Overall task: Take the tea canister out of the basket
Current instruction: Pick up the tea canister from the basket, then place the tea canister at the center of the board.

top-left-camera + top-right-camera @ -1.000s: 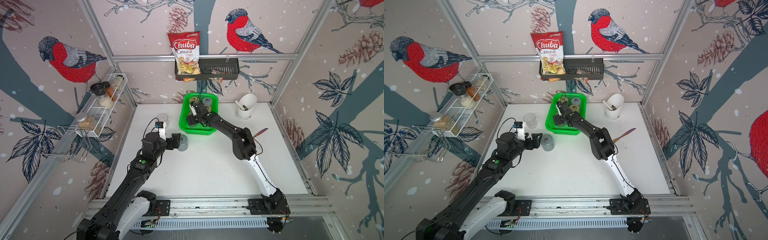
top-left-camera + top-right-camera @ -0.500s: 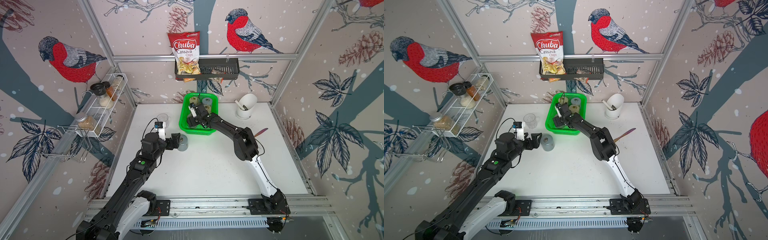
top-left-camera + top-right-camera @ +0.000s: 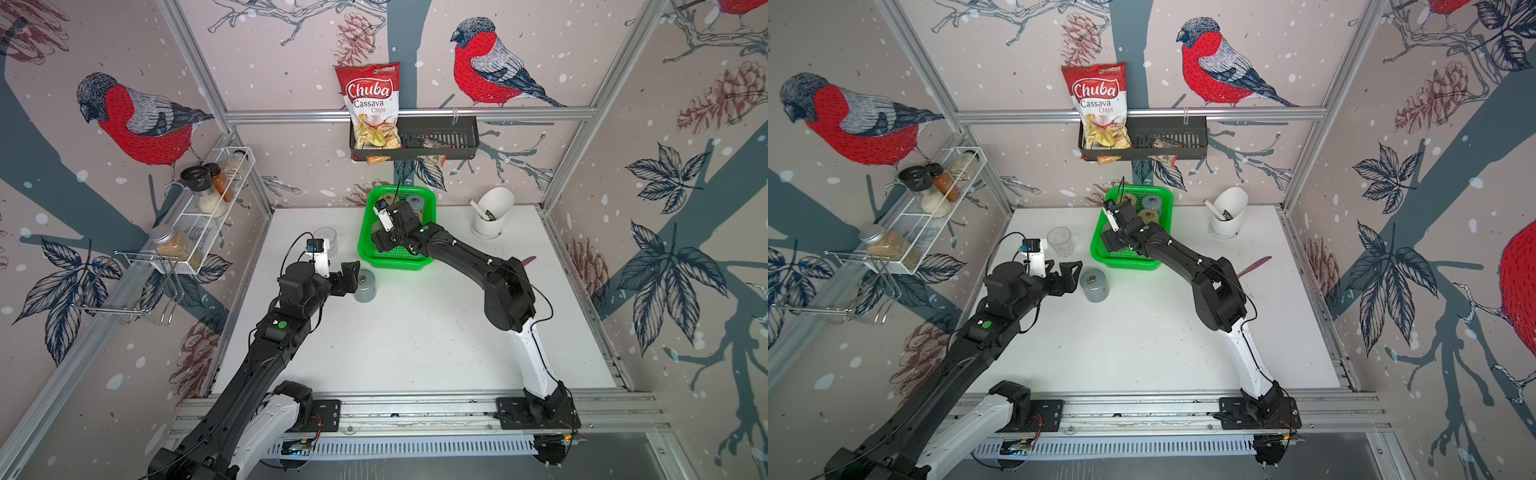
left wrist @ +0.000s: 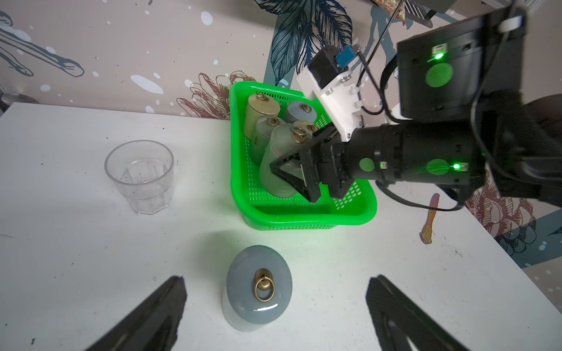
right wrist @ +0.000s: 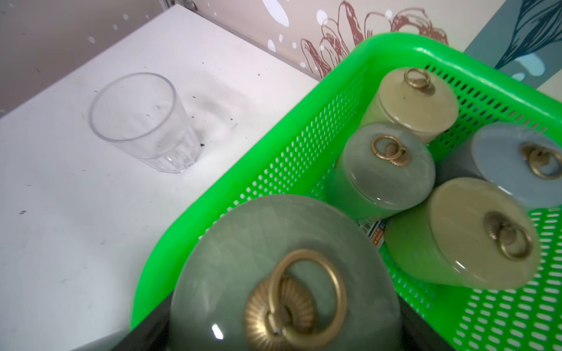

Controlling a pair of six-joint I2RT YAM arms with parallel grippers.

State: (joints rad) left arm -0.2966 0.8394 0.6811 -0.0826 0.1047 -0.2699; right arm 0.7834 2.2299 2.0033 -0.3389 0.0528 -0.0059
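On the white table [image 3: 415, 332] the green basket [image 4: 304, 217] sits at the far middle. The right gripper [image 4: 293, 150] reaches into its near half, jaws spread wide and pressed on either side of a grey-green tea canister [image 5: 282, 243], which tilts inside, close to four other canisters. Best lift straight up until its base clears the basket, then carry it nearward without nudging those neighbours. The left gripper [image 4: 276, 284] gapes empty, a blue-grey canister [image 3: 365, 286] on the table just ahead.

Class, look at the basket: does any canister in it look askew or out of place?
Yes. One grey-green canister leans noticeably in the green basket, clasped by the right gripper; its neighbours stand straighter.
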